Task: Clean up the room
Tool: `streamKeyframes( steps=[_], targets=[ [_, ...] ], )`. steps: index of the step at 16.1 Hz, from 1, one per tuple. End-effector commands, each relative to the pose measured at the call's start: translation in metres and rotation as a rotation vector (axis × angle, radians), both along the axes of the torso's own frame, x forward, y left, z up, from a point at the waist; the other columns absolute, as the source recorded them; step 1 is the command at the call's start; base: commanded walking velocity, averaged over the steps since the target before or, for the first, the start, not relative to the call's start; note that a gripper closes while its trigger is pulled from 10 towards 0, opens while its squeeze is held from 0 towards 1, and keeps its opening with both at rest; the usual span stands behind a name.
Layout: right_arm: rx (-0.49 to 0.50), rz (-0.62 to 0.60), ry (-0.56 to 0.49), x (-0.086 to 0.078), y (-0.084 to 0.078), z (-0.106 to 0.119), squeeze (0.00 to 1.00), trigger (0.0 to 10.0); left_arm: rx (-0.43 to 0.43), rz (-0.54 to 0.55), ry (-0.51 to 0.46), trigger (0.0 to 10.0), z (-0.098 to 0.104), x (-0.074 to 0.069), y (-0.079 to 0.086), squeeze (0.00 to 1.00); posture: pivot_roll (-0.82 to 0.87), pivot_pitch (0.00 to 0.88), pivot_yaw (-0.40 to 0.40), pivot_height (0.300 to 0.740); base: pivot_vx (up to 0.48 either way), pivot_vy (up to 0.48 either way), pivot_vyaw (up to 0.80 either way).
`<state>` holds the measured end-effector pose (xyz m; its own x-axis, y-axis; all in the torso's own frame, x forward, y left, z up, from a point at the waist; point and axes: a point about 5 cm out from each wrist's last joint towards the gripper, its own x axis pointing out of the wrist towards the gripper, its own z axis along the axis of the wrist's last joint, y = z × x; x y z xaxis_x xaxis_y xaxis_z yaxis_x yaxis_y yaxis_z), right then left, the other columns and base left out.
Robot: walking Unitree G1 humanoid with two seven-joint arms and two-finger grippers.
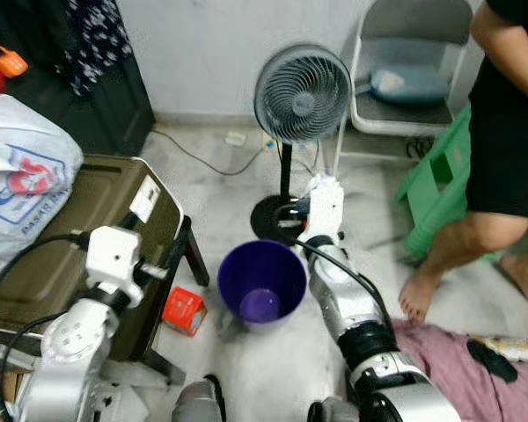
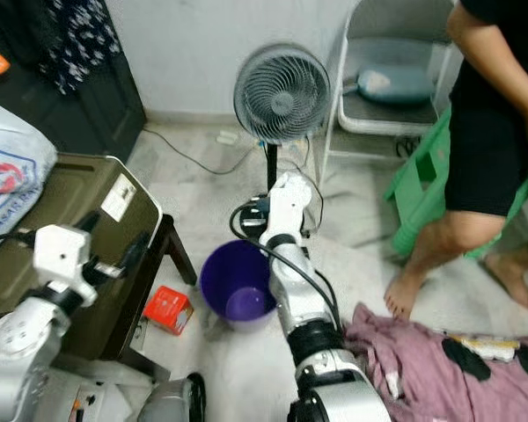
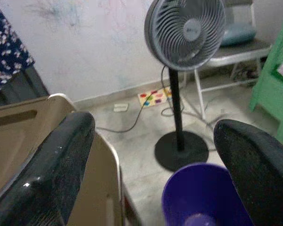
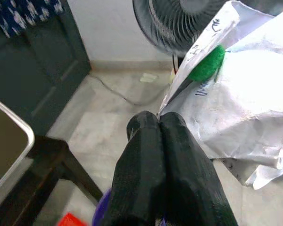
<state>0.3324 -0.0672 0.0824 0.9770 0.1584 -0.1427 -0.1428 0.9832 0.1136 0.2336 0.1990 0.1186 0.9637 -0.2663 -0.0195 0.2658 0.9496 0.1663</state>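
Right gripper (image 4: 159,123) pinched together on crumpled white wrapper (image 4: 236,99), held above purple bin (image 1: 262,283) on floor, likely for drop-in. Left gripper (image 3: 153,155) spread apart, empty, raised beside desk (image 1: 48,255), clear of bin. Red box (image 1: 184,310) on floor by bin, probably next.

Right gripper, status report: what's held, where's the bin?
Right gripper shut on white wrapper, above purple bin. Left gripper open, idle. Fan just beyond the bin.
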Motion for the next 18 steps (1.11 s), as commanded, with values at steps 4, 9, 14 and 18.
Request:
streamKeyframes(
  steps=[4, 9, 14, 18],
  targets=[
    [-0.009, 0.019, 0.022, 0.005, 0.014, 0.003, 0.00, 10.0, 0.031, 0.026, 0.030, 10.0, 0.003, -0.010, 0.008, 0.00, 0.17, 0.249, 0.067, 0.740, 0.000, 0.000, 0.00],
    [-0.035, 0.063, 0.059, 0.006, 0.031, 0.000, 0.00, 10.0, 0.044, 0.056, 0.076, 10.0, 0.002, -0.025, 0.012, 0.00, 0.19, 0.307, 0.077, 0.740, 0.000, 0.000, 0.00],
    [-0.068, 0.040, 0.117, 0.005, 0.034, -0.010, 0.00, 10.0, 0.084, 0.093, 0.132, 10.0, 0.006, -0.051, 0.023, 0.00, 0.25, 0.369, 0.106, 0.740, 0.000, 0.000, 0.00],
    [-0.060, 0.046, 0.123, 0.009, 0.049, -0.002, 0.00, 10.0, 0.127, 0.132, 0.204, 10.0, 0.009, -0.077, 0.042, 0.00, 0.29, 0.421, 0.127, 0.740, 0.000, 0.000, 0.00]
  ],
)
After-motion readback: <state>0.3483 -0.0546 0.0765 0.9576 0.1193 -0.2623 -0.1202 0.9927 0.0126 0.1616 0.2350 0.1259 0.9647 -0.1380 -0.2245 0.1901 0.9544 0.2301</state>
